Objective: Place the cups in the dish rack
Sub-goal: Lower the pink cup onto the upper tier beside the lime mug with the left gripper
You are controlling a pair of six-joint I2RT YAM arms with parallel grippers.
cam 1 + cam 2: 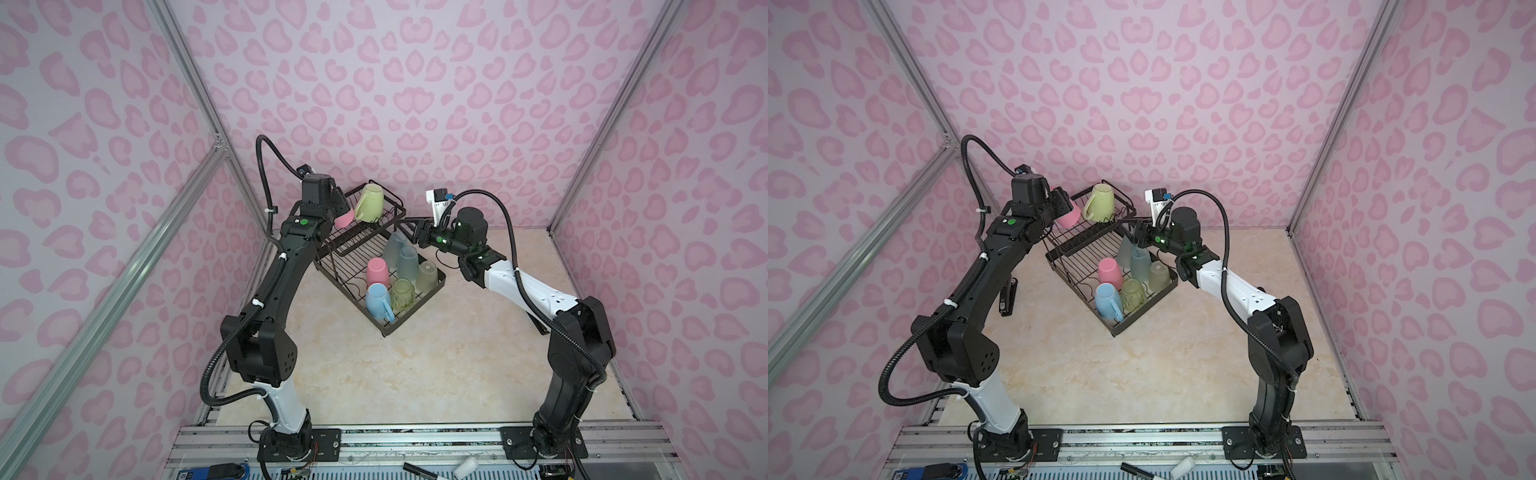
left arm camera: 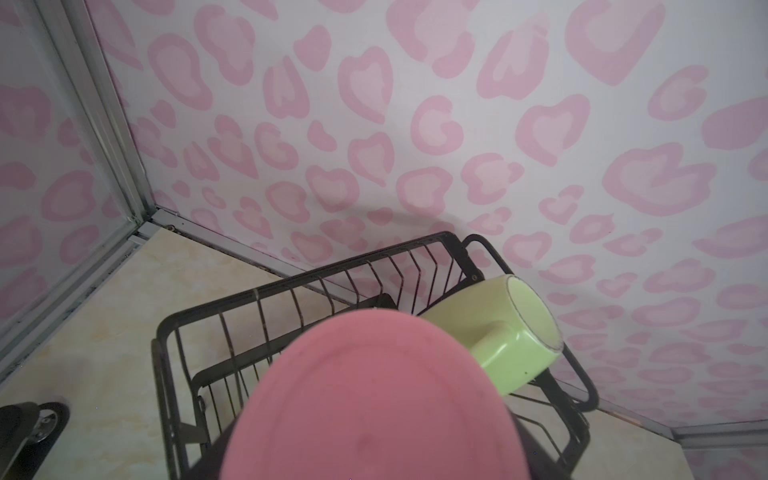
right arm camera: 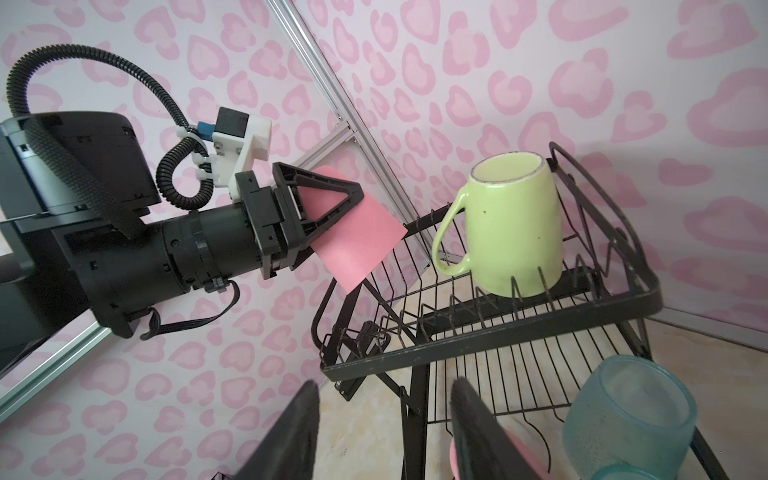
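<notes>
- My left tool (image 3: 332, 216) pinches a pink cup (image 3: 365, 237), tilted, over the rim of the rack (image 3: 490, 347), at its raised basket. It is beside the upturned lime mug (image 3: 515, 232), likely its spot.
- My right tool (image 3: 385, 388) is spread and empty, by the basket's corner, probably keeping clear.
- Six cups (image 1: 377, 270) stand mouth-down in the lower tray (image 1: 386, 330), presumably to drain.
- The rack sits near the tabletop's (image 1: 415, 374) far edge.

Two high overviews, two close wrist cameras.
Both top views look steeply down from the 6 o'clock edge of the marbled beige table (image 1: 415, 374) toward 12 o'clock; each wrist view sits close beside the black wire two-tier dish rack (image 1: 415, 304), and all four share its lime-green handled mug (image 1: 369, 202).
</notes>
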